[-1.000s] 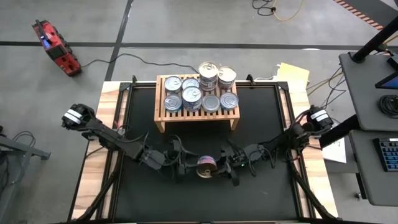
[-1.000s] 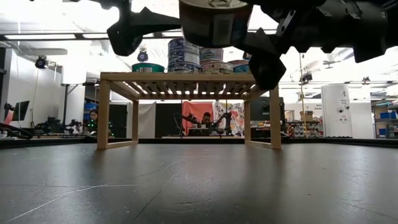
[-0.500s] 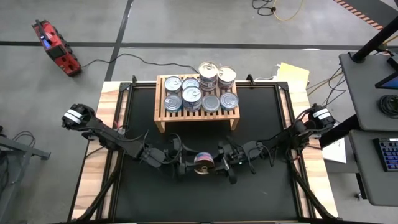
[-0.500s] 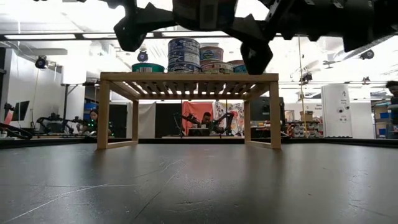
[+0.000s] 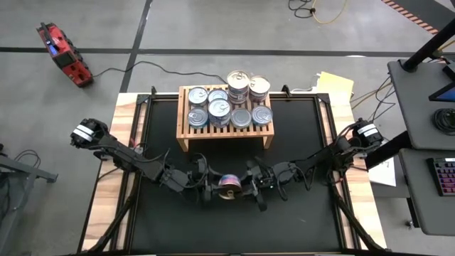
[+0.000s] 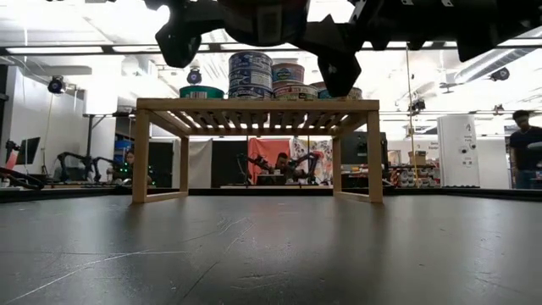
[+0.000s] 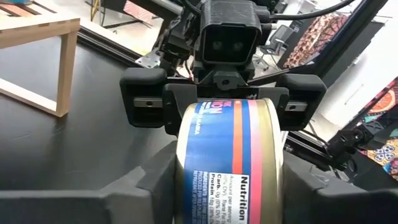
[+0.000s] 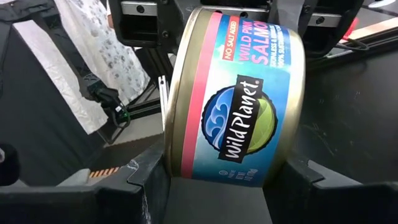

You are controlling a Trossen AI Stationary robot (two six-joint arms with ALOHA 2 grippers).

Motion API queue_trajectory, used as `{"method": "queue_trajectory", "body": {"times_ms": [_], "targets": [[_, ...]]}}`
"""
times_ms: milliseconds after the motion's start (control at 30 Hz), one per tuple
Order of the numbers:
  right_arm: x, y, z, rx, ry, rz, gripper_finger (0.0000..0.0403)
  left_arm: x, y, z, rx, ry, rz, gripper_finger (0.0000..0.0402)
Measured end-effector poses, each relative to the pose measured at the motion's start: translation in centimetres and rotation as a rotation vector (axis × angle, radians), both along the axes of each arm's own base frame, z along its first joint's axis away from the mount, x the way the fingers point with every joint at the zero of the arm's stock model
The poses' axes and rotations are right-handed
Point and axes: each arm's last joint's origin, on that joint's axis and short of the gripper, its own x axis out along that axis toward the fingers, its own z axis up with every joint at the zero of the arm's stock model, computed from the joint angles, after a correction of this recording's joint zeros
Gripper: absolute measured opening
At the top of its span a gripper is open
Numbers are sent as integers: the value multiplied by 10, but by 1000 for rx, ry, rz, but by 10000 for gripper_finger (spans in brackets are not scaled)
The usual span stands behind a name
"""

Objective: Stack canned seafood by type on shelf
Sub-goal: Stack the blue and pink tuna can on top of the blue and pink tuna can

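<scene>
One tin (image 5: 229,186) with a blue and pink salmon label and gold rims hangs in the air over the black mat, on its side, near of the shelf. My right gripper (image 5: 239,186) (image 8: 224,186) is shut on it from the right. My left gripper (image 5: 220,188) (image 7: 233,186) meets it from the left, open, one finger beside each flat end of the tin (image 7: 233,155). The light-wood shelf (image 5: 225,136) (image 6: 254,106) carries several tins (image 5: 229,110); at its far right, tins are stacked (image 5: 239,85). My right gripper pinches the tin between its two fingers, one finger (image 8: 149,180) on each flat end, by the gold rim (image 8: 173,106). The fingers come level from the table's right. The tin is lifted clear, lying on its side. My left gripper: whether its fingers (image 7: 158,177) touch the flat ends I cannot tell.
The black mat (image 5: 298,142) has free room left and right of the shelf and near of the arms. Wooden table edges (image 5: 117,163) flank the mat. Yellow paper (image 5: 334,85) lies beyond the far right corner. A person (image 6: 525,144) stands in the room behind.
My right gripper has carried the tin toward the table's left and a little toward the far edge, in between my left gripper's fingers. It has also risen. The tin has stayed on its side. My left gripper has stayed in place.
</scene>
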Motion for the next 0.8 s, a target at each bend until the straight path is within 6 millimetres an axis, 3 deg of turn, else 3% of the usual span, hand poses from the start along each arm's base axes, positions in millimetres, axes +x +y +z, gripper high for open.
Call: {"method": "queue_trajectory", "body": {"times_ms": [467,667,800], "targets": [[-1,0,4,0,-6,0,281,0,1,1,-72,-2,3,167],[-10,-6,15,-39,70,-55,299,-10,6,17,-189,-21,22,167],[-23,-9,27,-162,112,-148,305,-25,12,27,-277,23,48,167]]}}
